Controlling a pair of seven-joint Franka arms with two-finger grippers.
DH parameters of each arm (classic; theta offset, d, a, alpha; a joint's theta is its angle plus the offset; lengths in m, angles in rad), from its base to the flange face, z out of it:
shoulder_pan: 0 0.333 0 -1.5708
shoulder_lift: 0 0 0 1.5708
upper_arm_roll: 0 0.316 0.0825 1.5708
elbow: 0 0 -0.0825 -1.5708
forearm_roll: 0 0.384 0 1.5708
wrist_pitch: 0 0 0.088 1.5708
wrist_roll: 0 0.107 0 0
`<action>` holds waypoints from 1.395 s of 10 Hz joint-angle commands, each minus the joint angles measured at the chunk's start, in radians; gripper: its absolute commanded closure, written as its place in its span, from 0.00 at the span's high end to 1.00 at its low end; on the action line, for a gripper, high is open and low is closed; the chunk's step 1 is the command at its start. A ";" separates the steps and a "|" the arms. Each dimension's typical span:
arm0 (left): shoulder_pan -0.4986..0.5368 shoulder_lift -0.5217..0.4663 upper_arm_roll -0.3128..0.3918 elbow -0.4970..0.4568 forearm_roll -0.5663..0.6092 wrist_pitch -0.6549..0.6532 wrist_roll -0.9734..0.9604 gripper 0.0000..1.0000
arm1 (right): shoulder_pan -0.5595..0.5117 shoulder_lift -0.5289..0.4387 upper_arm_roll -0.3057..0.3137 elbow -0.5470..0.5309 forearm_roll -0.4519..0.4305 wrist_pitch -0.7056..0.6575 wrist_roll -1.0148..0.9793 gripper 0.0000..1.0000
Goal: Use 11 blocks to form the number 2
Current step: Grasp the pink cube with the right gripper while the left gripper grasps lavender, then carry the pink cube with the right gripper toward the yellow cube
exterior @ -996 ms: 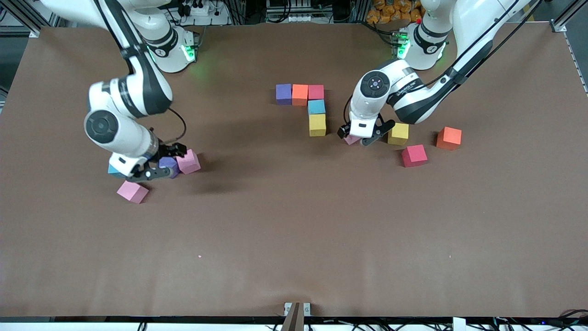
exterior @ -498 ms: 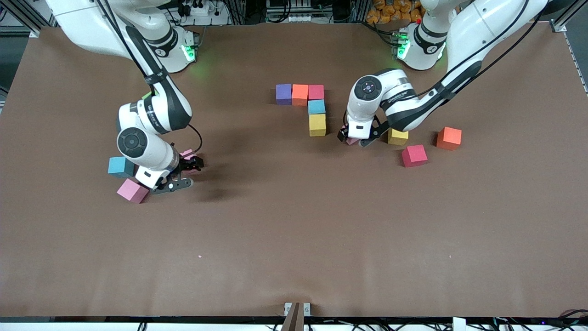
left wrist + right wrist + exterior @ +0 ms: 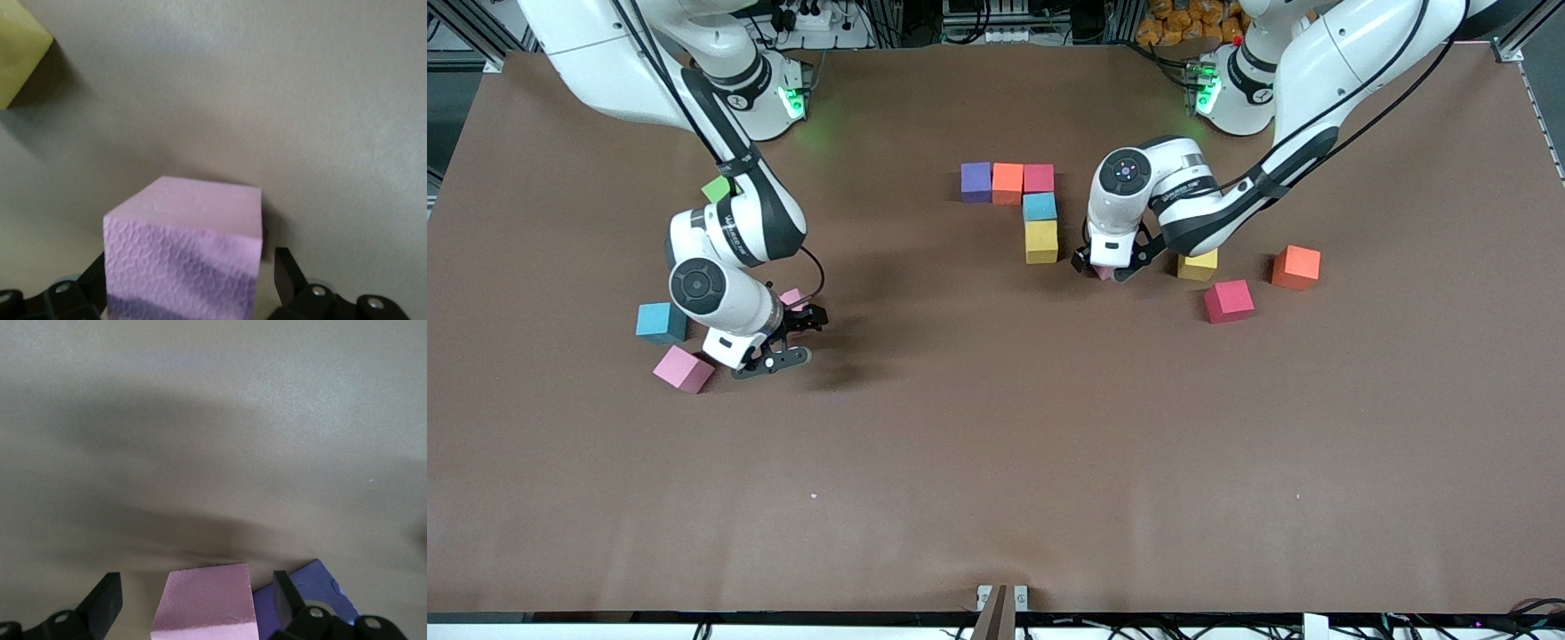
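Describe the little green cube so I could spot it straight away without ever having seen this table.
Start at the right arm's end of the brown table, where a white arm reaches down from its base. The lime-green cube sits half hidden against that arm, farther from the front camera than the light blue cube and the pink cube. It is the only green block on the table.

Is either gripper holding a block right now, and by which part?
Nothing is held. The left gripper straddles a pink cube and the right gripper is still above a second pink cube, both with jaws open, not clamped.
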 commanded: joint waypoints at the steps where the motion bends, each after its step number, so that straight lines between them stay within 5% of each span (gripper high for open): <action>1: 0.010 -0.036 -0.001 0.001 0.015 0.005 -0.019 1.00 | -0.004 0.002 0.001 -0.019 -0.015 0.002 -0.007 1.00; 8: 0.050 -0.048 -0.060 0.003 -0.023 -0.017 -0.020 1.00 | -0.010 0.002 0.000 -0.044 -0.014 -0.078 -0.007 0.94; 9: 0.073 -0.048 -0.079 0.003 -0.024 -0.023 -0.019 1.00 | -0.010 0.002 -0.002 -0.046 -0.014 -0.078 -0.007 0.66; 11: 0.089 -0.047 -0.095 0.002 -0.024 -0.023 -0.017 1.00 | -0.008 -0.006 -0.002 -0.044 -0.014 -0.083 -0.010 0.24; 13: 0.087 -0.038 -0.095 0.001 -0.027 -0.023 -0.023 1.00 | -0.005 -0.054 0.000 -0.009 -0.014 -0.165 -0.005 0.00; 14: 0.087 -0.036 -0.095 0.001 -0.033 -0.023 -0.023 1.00 | 0.008 -0.076 0.001 0.037 -0.003 -0.241 0.007 0.00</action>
